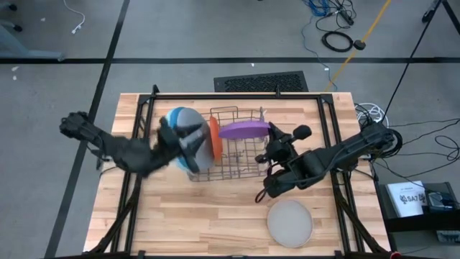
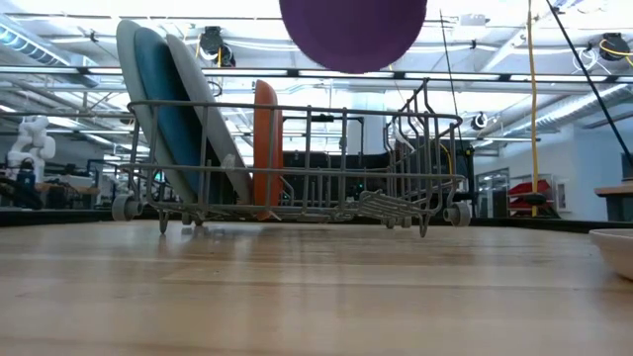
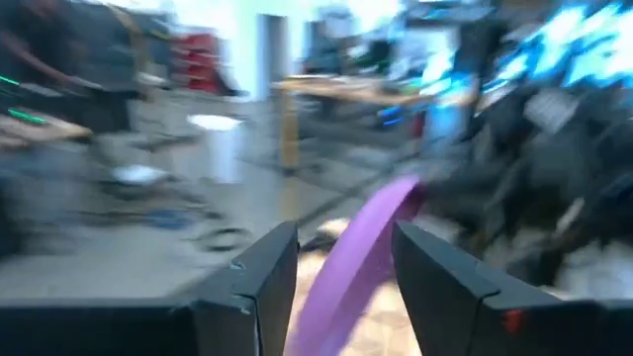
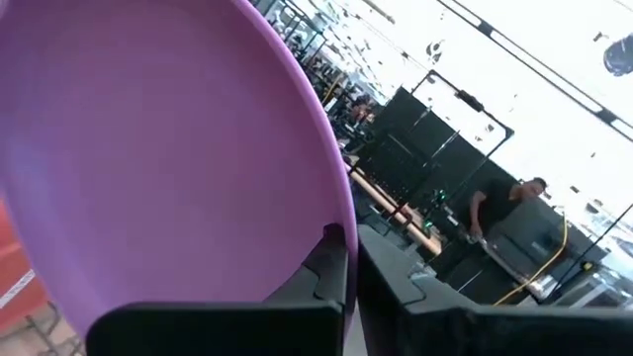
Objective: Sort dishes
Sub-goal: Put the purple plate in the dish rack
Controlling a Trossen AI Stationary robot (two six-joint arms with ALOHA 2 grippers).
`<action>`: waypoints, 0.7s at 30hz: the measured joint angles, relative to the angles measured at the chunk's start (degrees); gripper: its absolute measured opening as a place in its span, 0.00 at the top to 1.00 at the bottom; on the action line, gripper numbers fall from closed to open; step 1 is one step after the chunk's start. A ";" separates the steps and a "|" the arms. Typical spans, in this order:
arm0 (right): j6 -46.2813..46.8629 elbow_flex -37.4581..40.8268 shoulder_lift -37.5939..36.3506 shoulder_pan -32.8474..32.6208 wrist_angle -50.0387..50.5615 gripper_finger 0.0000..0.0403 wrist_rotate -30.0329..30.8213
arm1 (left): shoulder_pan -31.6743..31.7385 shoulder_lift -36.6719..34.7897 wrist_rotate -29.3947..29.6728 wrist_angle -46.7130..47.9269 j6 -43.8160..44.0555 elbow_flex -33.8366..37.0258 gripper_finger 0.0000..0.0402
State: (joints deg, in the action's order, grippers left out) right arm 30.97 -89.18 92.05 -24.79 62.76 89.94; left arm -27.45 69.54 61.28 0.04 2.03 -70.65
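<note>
Purple plate point(image 4: 168, 148), round and plain, hangs above the rack point(image 1: 233, 147), its rim pinched in the right gripper's point(image 4: 353, 259) closed fingers.

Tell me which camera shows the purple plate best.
The right wrist view: the purple plate fills it, its rim pinched in the right gripper. The high view shows it small above the rack; the low view cuts off its top; the left wrist view blurs it.

Partly legible text — on the white box at the high view's lower right
</note>
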 joint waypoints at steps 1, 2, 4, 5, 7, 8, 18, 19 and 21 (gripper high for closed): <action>-1.80 1.01 0.00 0.14 -2.13 1.00 0.02 | 2.12 -1.20 -4.87 0.08 2.26 0.00 0.59; -3.94 1.74 0.02 0.36 -3.79 1.00 -0.05 | 4.24 -2.12 -9.40 0.30 4.53 0.00 0.59; -6.91 2.42 0.07 0.45 -5.14 1.00 -0.07 | 8.13 -3.58 -16.90 1.69 9.02 0.01 0.59; -7.48 2.41 0.07 0.45 -5.44 1.00 -0.03 | 9.86 -4.18 -20.10 2.44 11.49 0.02 0.59; -7.73 2.37 0.02 0.51 -5.59 1.00 0.17 | 12.95 -4.83 -26.50 3.37 16.55 0.02 0.59; -7.81 2.37 0.02 0.80 -5.61 1.00 0.16 | 14.31 -4.87 -29.93 3.27 19.02 0.02 0.59; -7.75 -0.55 0.00 4.86 -7.01 1.00 0.12 | 20.25 0.09 -37.16 1.51 32.88 0.06 0.59; -7.71 -0.85 -0.02 5.12 -7.27 1.00 0.16 | 20.44 0.94 -37.16 0.72 33.65 0.06 0.59; -7.70 -1.08 -0.02 5.63 -7.81 1.00 0.13 | 20.66 2.53 -37.17 -1.15 34.95 0.06 0.59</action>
State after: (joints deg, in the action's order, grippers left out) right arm 23.27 -90.26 92.03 -19.16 54.95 90.07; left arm -6.79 72.07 24.11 -1.11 36.98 -70.59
